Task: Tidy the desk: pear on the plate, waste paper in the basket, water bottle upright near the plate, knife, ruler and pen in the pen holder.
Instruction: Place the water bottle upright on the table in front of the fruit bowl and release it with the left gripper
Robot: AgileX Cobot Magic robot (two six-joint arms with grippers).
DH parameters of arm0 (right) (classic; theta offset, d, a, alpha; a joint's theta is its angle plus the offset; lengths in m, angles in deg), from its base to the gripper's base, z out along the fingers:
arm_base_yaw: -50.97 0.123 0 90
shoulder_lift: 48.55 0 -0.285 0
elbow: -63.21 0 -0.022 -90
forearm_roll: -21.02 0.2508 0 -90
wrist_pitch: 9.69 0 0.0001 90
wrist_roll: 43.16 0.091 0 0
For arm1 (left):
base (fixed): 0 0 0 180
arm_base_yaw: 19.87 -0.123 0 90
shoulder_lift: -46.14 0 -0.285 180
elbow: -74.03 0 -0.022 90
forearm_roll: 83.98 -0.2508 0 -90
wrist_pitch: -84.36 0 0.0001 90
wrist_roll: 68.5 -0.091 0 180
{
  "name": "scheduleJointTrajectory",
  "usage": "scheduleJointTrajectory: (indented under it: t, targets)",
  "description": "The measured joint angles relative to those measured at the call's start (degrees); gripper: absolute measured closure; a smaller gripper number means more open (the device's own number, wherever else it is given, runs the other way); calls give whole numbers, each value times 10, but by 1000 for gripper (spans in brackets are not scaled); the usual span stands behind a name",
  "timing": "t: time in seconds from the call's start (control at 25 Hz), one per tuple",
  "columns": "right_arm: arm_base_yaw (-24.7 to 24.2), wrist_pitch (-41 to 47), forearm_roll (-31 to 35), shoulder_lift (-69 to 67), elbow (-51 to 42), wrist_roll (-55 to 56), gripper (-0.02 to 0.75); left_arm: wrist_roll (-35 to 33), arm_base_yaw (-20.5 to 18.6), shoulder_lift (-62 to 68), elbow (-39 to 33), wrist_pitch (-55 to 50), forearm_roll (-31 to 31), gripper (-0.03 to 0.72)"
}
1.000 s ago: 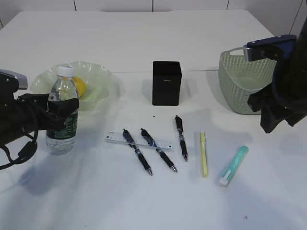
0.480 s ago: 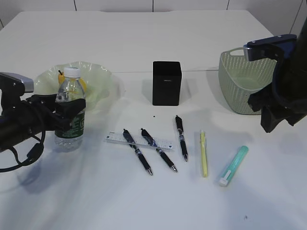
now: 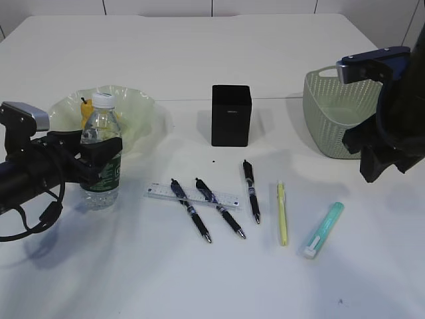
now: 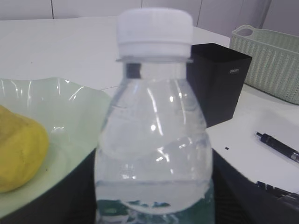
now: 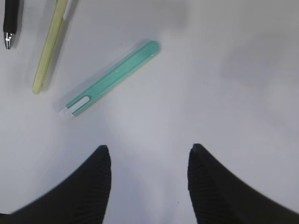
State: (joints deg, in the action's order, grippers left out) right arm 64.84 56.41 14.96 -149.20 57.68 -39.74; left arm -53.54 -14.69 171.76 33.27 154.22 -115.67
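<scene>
At lower left of the exterior frame, left gripper [image 3: 99, 163] clamped around the water bottle [image 3: 101, 159], jaws on either side of the dark green label; bottle upright, white cap on, base on the white bench [image 3: 199, 60]. Bottle stands just in front of the plate [image 3: 136, 109], pale green with wavy rim, at left of frame. Pear [image 3: 87, 109] lies in the plate, partly hidden behind the bottle; in the left wrist view it shows as a yellow mass at the left edge. Pen holder [image 3: 231, 115], black and square, stands at centre, apart from the plate. Below it, lower centre, the ruler [image 3: 159, 193] lies flat with two dark pens [image 3: 190, 210] crossing over it; a third dark pen [image 3: 251, 191] lies just to the right. Further right, a yellow pen [image 3: 281, 213], then a teal knife [image 3: 323, 230] lying flat. Right gripper [image 5: 148, 172] hangs above bare bench with jaws apart, nothing between them; knife lies above and to the left of it in the right wrist view. Basket [image 3: 325, 113], sage green, sits at the right edge, partly behind the right arm.
</scene>
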Motion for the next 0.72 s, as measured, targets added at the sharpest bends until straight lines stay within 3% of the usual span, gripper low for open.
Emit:
scheduleJointTrajectory:
  t: [0.72]
  targets:
    - [0, -6, -1, 0, 0, 0, 345, -11, 0, 0, 0, 0, -1, 212]
